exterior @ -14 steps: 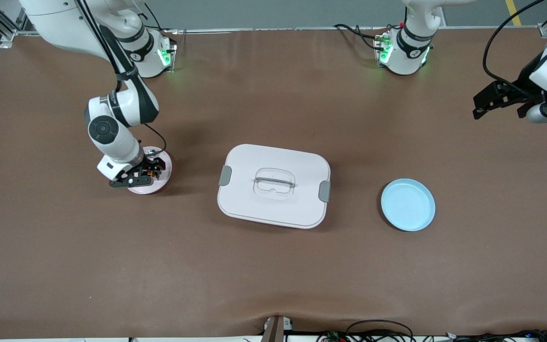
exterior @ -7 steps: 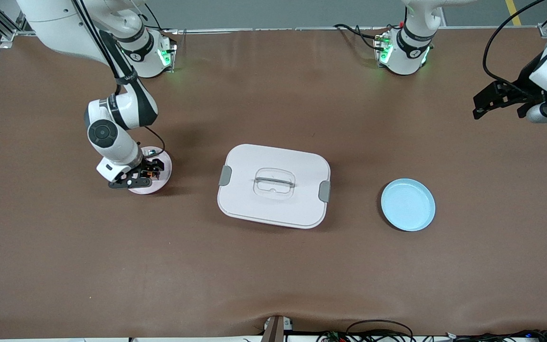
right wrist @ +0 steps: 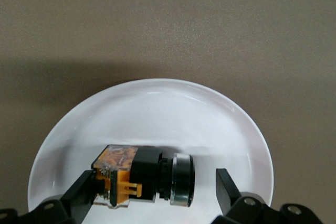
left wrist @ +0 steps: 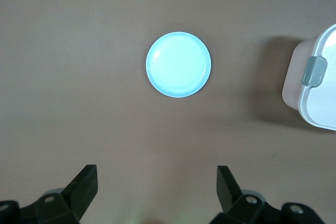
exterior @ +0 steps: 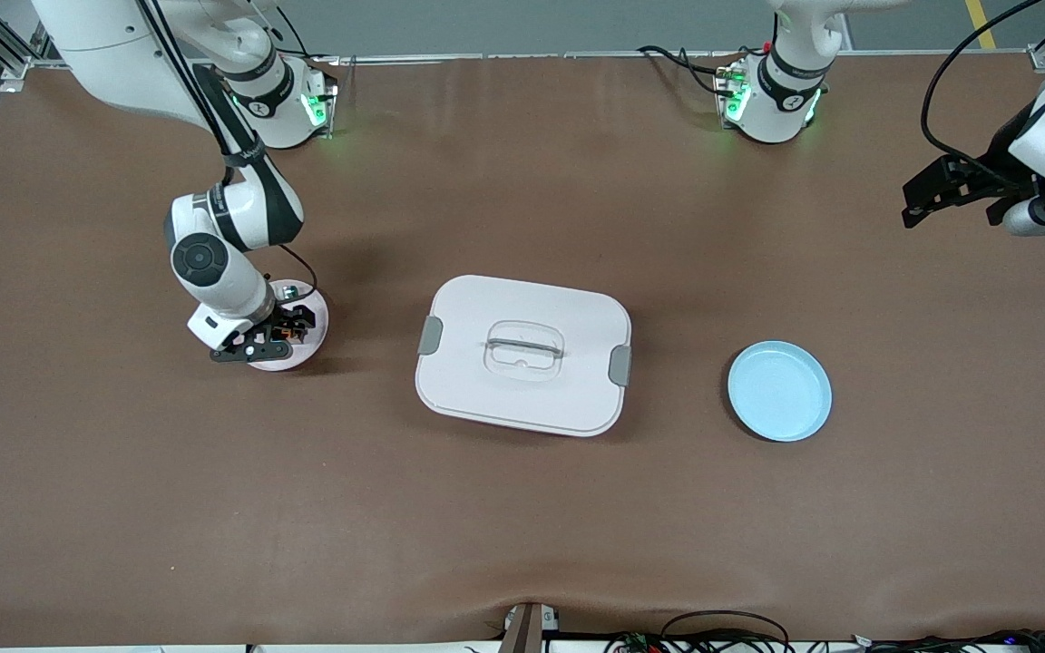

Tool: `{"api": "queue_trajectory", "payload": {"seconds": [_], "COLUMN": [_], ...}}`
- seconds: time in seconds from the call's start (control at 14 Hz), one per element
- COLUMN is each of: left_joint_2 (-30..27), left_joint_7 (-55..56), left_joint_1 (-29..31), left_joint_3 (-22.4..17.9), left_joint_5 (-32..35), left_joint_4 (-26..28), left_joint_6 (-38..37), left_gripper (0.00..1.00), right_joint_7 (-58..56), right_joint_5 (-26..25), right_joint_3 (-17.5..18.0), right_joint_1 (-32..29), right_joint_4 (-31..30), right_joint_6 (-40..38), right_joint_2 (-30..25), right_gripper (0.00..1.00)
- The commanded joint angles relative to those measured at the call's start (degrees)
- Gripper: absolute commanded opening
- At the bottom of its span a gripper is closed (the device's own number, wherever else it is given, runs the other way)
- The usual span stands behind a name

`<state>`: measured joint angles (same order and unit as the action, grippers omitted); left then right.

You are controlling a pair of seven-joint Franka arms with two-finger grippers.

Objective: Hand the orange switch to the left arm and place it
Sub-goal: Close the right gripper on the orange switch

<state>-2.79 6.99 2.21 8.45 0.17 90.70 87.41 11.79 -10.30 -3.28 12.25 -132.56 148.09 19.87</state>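
The orange switch, black with an orange end and a silver ring, lies on its side in the pink plate toward the right arm's end of the table. My right gripper is down in that plate, open, its jaws either side of the switch. In the right wrist view one finger sits against the orange end and the other stands apart from the silver end. The white box is mid-table. My left gripper waits in the air, open and empty, near the left arm's end.
A blue plate sits empty between the box and the left arm's end, also visible as the blue plate beside the box's latch corner. A small white-and-green part of my right arm's wrist shows over the pink plate's rim area.
My right arm's wrist has shifted slightly over the pink plate, with its jaws still open around the switch. The left arm has barely moved.
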Motion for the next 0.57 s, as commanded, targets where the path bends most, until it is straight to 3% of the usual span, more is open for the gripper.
{"api": "queue_trajectory", "payload": {"seconds": [0.0,0.21,0.28,0.43,0.5], "left_joint_2": [-0.28,-0.28,-0.28,-0.28,-0.28], "left_joint_7": [-1.19,-1.19,-1.19,-1.19,-1.19], "left_joint_1": [0.16,0.16,0.16,0.07,0.07], "left_joint_3": [0.16,0.16,0.16,0.16,0.16], "left_joint_5": [-0.17,-0.17,-0.17,-0.08,-0.17], "left_joint_4": [0.00,0.00,0.09,0.09,0.09], "left_joint_6": [-0.57,-0.57,-0.57,-0.57,-0.57], "left_gripper": [1.00,1.00,1.00,1.00,1.00], "right_joint_7": [1.31,1.31,1.48,3.06,3.07], "right_joint_5": [-1.65,-1.65,-1.56,-1.56,-1.56], "right_joint_3": [0.56,0.56,0.56,0.56,0.56], "right_joint_1": [-0.92,-0.92,-1.00,-0.92,-0.92], "right_joint_4": [0.81,0.90,0.90,0.90,0.90], "right_joint_6": [0.18,0.09,-0.08,-0.44,-0.44], "right_joint_2": [0.61,0.96,0.96,0.96,0.96], "right_gripper": [1.00,1.00,0.96,0.70,0.49]}}
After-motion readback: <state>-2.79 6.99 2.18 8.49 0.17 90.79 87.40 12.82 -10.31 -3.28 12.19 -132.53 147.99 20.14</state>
